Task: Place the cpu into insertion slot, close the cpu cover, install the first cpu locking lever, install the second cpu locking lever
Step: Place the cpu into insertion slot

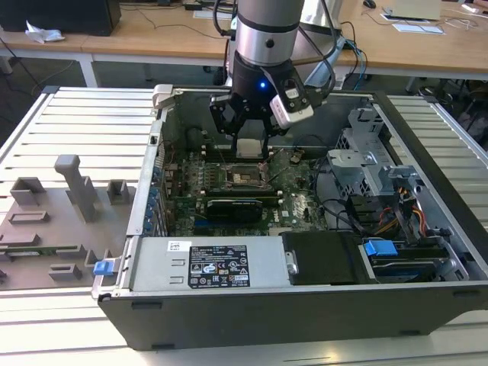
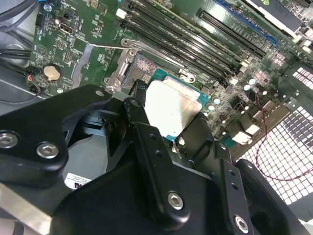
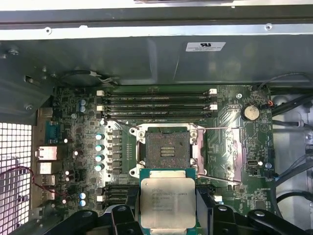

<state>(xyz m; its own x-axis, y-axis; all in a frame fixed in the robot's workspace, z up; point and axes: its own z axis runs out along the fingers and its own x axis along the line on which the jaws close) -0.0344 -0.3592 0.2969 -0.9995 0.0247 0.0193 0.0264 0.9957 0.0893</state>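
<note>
Black gripper (image 1: 250, 143) clamped on the small, silvery-topped square cpu (image 3: 167, 203).
In the exterior view, the dark-centred, metal-rimmed square insertion slot (image 1: 242, 177) lies at six o'clock from the chip (not touching).

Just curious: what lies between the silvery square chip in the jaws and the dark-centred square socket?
Nothing: in the first wrist view the stretch from silvery square chip to dark-centred square socket is bare.

surface: pale ribbed metal tabletop (image 1: 84, 122) | on it: open computer case (image 1: 305, 309), lying flat with its open side up | on it: grey holder plate (image 1: 46, 229) with upright blocks, just beside the case on the exterior view's left | tabletop ribs also run past the case on the exterior view's right
</note>
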